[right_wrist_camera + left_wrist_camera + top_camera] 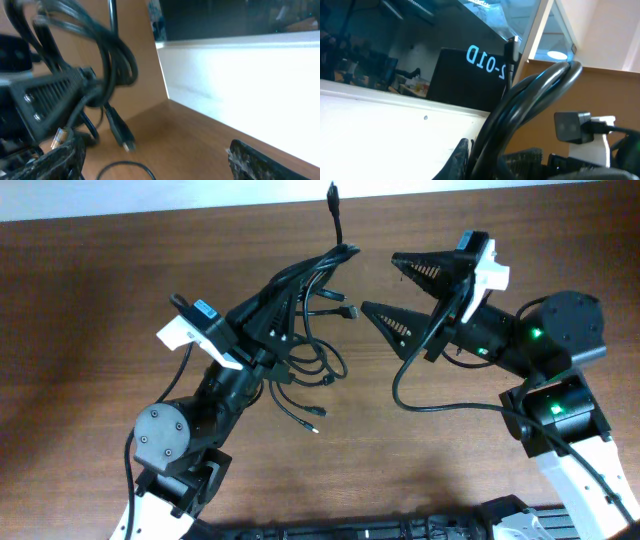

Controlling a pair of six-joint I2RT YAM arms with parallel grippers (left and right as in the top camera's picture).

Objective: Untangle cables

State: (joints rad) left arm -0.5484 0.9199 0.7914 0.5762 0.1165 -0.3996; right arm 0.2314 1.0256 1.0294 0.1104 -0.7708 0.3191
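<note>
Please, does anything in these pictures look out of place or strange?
Only the cables look odd. They are one tangled bunch clamped in the left tool. One plug end sticks far out from the bunch, and other ends dangle loose. Nothing looks broken or spilled.

Your left arm (pixel 170 430) reaches up from the near-left corner, and your left gripper (pixel 265 340) is pinched tight on the cables (pixel 318 262). Your right arm (pixel 545 370) points leftward, with your right gripper (pixel 378 282) spread wide.
</note>
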